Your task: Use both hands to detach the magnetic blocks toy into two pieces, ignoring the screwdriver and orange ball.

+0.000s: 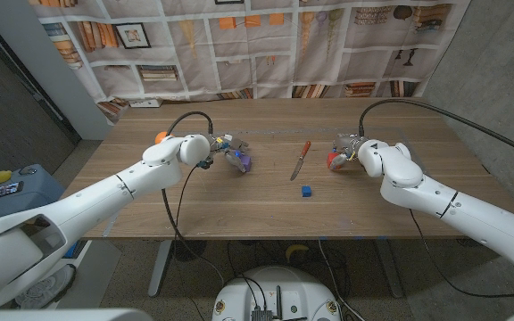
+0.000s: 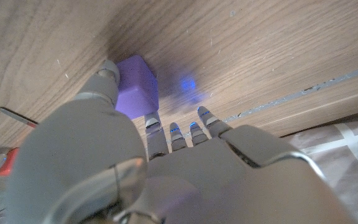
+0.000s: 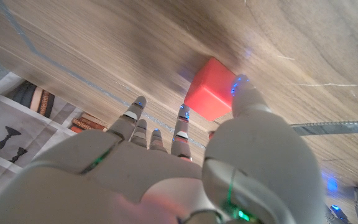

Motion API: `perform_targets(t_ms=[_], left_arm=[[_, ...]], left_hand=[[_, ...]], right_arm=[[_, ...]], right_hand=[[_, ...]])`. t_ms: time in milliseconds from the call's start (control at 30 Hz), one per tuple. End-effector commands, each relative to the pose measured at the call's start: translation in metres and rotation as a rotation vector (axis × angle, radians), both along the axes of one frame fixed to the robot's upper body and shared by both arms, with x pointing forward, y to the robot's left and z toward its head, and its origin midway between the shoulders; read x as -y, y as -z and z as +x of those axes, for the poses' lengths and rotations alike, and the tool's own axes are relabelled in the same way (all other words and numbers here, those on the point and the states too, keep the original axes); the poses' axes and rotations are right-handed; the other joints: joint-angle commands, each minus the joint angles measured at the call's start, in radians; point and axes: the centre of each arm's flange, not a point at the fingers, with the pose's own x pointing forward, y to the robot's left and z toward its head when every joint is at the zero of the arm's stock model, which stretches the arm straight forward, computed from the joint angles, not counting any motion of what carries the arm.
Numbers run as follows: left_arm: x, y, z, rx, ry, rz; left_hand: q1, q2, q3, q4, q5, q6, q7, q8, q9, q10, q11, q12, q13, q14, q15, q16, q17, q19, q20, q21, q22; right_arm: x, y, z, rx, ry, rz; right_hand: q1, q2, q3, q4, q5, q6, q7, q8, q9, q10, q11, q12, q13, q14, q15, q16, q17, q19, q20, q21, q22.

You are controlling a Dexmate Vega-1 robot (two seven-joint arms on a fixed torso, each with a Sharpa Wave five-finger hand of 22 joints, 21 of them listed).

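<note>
Desk (image 1: 266, 214), layout. Left hand (image 1: 226, 152) stood left of centre, open at one block (image 1: 243, 160). Right hand (image 1: 346, 153) stood right of centre, open at a second block (image 1: 335, 161). Screwdriver (image 1: 301, 160) lay between them, near the desk's middle. A third, small block (image 1: 306, 191) lay nearer the front edge. Ball (image 1: 160, 136) sat behind the left arm, towards the left edge.

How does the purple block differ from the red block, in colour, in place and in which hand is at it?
The purple block is purple and sits at the left hand, on the table's left side; the red block is red and sits at the right hand, on its right side. The screwdriver lies between them. Both are cubes, each resting between open thumb and finger on the wood.
</note>
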Motion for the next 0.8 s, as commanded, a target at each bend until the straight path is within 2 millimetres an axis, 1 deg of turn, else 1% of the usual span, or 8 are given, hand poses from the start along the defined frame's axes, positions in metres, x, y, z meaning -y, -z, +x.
perform_targets(t_ms=[33, 167, 267, 433, 533, 633, 733, 800], left_arm=[[0.003, -0.007, -0.001, -0.016, 0.001, 0.036], [0.003, -0.009, -0.002, -0.008, 0.003, 0.042], [0.004, -0.011, -0.005, -0.002, 0.003, 0.051], [0.005, -0.012, -0.009, 0.015, 0.009, 0.073], [0.006, -0.014, -0.013, 0.031, 0.008, 0.083], [0.005, -0.014, -0.015, 0.033, 0.009, 0.087], [0.005, -0.015, -0.016, 0.032, 0.007, 0.098], [0.005, -0.017, -0.018, 0.025, 0.006, 0.112]], left_hand=[[-0.003, -0.012, -0.006, 0.004, -0.010, -0.027, 0.007, -0.012, -0.001, -0.018, 0.001, -0.001, 0.001, -0.019, 0.006, 0.000, 0.004, -0.011, 0.004, 0.000, 0.005], [-0.015, -0.018, -0.012, 0.007, -0.018, -0.069, 0.021, -0.026, -0.004, -0.033, 0.013, 0.000, 0.001, -0.031, 0.009, 0.001, 0.005, -0.019, 0.007, 0.001, 0.005], [-0.016, -0.024, -0.015, 0.005, -0.024, -0.100, 0.029, -0.034, -0.006, -0.042, 0.017, 0.001, 0.001, -0.037, 0.012, 0.002, 0.005, -0.026, 0.008, 0.001, 0.005], [-0.018, -0.025, -0.016, 0.005, -0.030, -0.147, 0.034, -0.041, -0.008, -0.061, 0.026, 0.000, 0.001, -0.048, 0.017, 0.001, 0.005, -0.037, 0.011, 0.001, 0.005], [-0.022, -0.028, -0.017, 0.006, -0.035, -0.186, 0.047, -0.046, -0.010, -0.084, 0.035, -0.002, 0.002, -0.059, 0.018, 0.001, 0.005, -0.045, 0.012, 0.001, 0.005], [-0.026, -0.028, -0.017, 0.007, -0.037, -0.202, 0.050, -0.046, -0.011, -0.096, 0.039, -0.003, 0.002, -0.071, 0.021, -0.001, 0.005, -0.061, 0.014, -0.003, 0.005], [-0.038, -0.030, -0.018, 0.010, -0.043, -0.259, 0.057, -0.050, -0.014, -0.124, 0.051, -0.002, 0.002, -0.109, 0.028, -0.005, 0.005, -0.108, 0.019, -0.011, 0.004], [-0.043, -0.033, -0.019, 0.010, -0.045, -0.287, 0.058, -0.051, -0.016, -0.140, 0.056, -0.002, 0.001, -0.129, 0.031, -0.006, 0.005, -0.121, 0.020, -0.009, 0.004]], right_arm=[[0.001, -0.004, -0.001, -0.016, 0.006, 0.001], [0.001, -0.004, -0.002, -0.014, 0.006, 0.003], [0.001, -0.003, -0.002, -0.014, 0.015, 0.006], [0.001, -0.003, -0.002, -0.013, 0.019, 0.008], [0.001, -0.002, -0.003, -0.011, 0.025, 0.013], [0.002, -0.002, -0.004, -0.012, 0.026, 0.015], [0.002, -0.002, -0.004, -0.017, 0.030, 0.019], [0.003, -0.003, -0.004, -0.026, 0.024, 0.019]], right_hand=[[-0.015, -0.001, -0.006, -0.001, -0.001, -0.013, 0.000, -0.010, 0.000, -0.015, 0.000, -0.002, 0.003, -0.007, 0.005, -0.005, 0.000, -0.006, 0.003, -0.004, 0.002], [-0.023, -0.002, -0.009, 0.001, -0.002, -0.025, 0.002, -0.018, -0.002, -0.019, 0.001, 0.000, 0.003, -0.009, 0.006, -0.006, 0.001, -0.008, 0.005, -0.003, 0.002], [-0.029, -0.004, -0.011, 0.002, -0.001, -0.032, 0.004, -0.023, -0.003, -0.023, 0.000, 0.000, 0.003, -0.012, 0.009, -0.008, 0.001, -0.010, 0.006, -0.003, 0.002], [-0.047, -0.009, -0.018, 0.006, 0.000, -0.057, 0.016, -0.037, -0.006, -0.032, 0.005, 0.002, 0.004, -0.016, 0.014, -0.009, 0.001, -0.017, 0.010, -0.003, 0.002], [-0.062, -0.015, -0.024, 0.009, 0.002, -0.080, 0.020, -0.049, -0.007, -0.037, 0.008, 0.004, 0.005, -0.019, 0.016, -0.010, 0.001, -0.018, 0.011, -0.002, 0.002], [-0.072, -0.017, -0.028, 0.011, 0.003, -0.089, 0.023, -0.055, -0.008, -0.038, 0.008, 0.005, 0.005, -0.023, 0.016, -0.011, 0.002, -0.025, 0.014, -0.003, 0.002], [-0.086, -0.023, -0.034, 0.014, 0.005, -0.106, 0.023, -0.065, -0.009, -0.044, 0.009, 0.006, 0.006, -0.026, 0.019, -0.012, 0.002, -0.034, 0.017, -0.005, 0.002], [-0.095, -0.026, -0.038, 0.015, 0.007, -0.115, 0.024, -0.070, -0.010, -0.050, 0.012, 0.006, 0.006, -0.030, 0.023, -0.013, 0.003, -0.039, 0.019, -0.005, 0.002]])
